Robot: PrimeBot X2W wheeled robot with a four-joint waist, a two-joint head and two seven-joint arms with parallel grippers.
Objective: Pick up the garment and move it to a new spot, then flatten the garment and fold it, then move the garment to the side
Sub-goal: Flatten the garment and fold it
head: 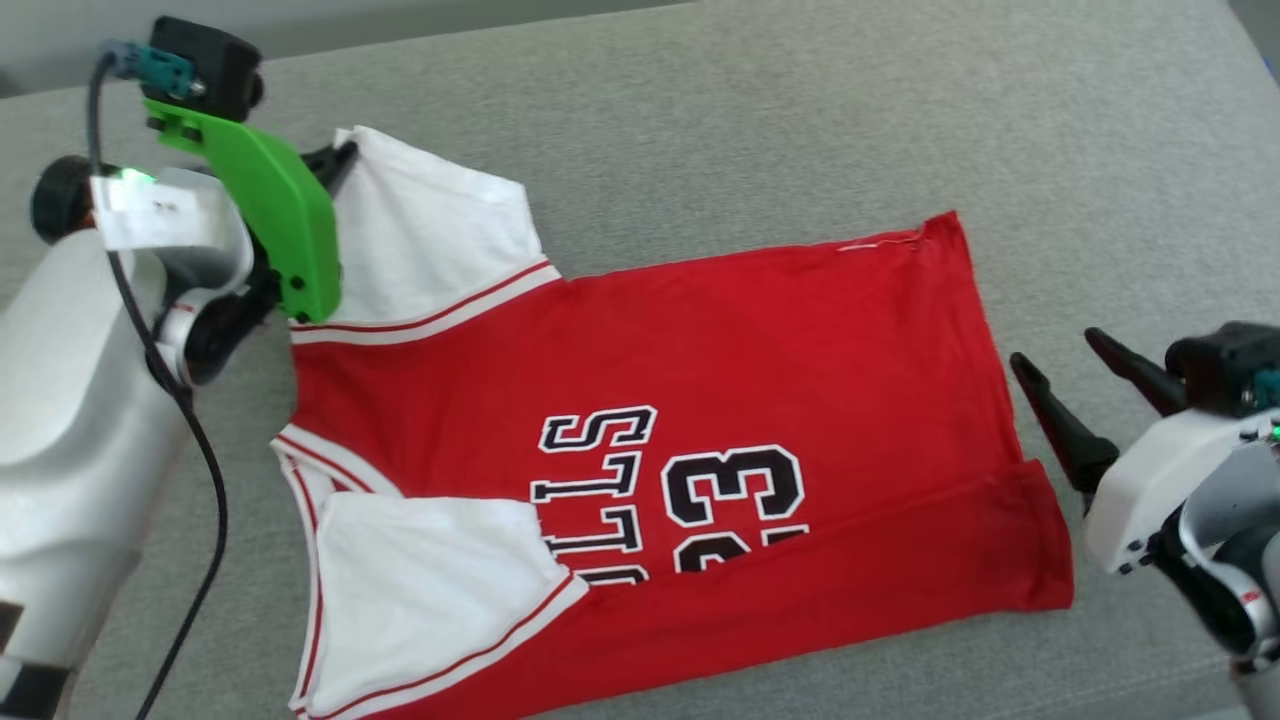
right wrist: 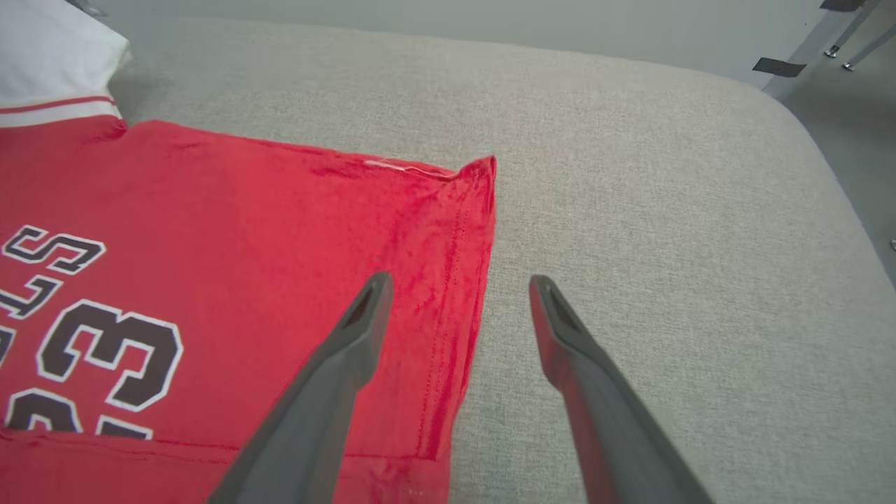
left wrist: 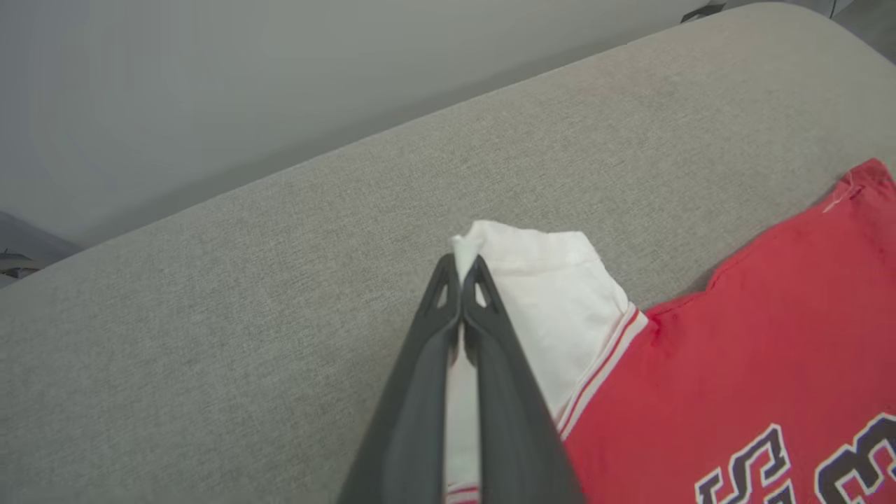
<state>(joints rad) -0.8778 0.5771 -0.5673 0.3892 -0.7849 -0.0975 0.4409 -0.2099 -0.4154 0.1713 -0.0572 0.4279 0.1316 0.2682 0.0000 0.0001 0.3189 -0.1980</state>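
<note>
Head view first: red basketball jersey (head: 650,360) with white short sleeves, striped trim and black white-outlined lettering lies spread sideways on the grey fabric-covered worktop (head: 800,110), neck toward the robot's left and hem toward its right. Its near long edge is turned up over the front, hiding the lower part of the letters and numbers, and the near sleeve (head: 430,580) lies on top (so one lengthwise fold looks done, as I judge it). The left end effector (head: 338,158) sits at the outer corner of the far sleeve (head: 430,230). The right end effector (head: 1052,350) hovers just beside the hem.

Left wrist view: the two dark fingers are pressed together on the tip of the far sleeve, pinching only a small bit of cloth.

Right wrist view: the fingers are spread and hold nothing, one over the red hem (right wrist: 455,231), the other over bare worktop.

Risk, as I see it: so slight a pinch could slip once the sleeve is drawn inward. Too long or too low a pull would drag the jersey's body, rumpling it and opening the near fold, since nothing pins the hem end.
</note>
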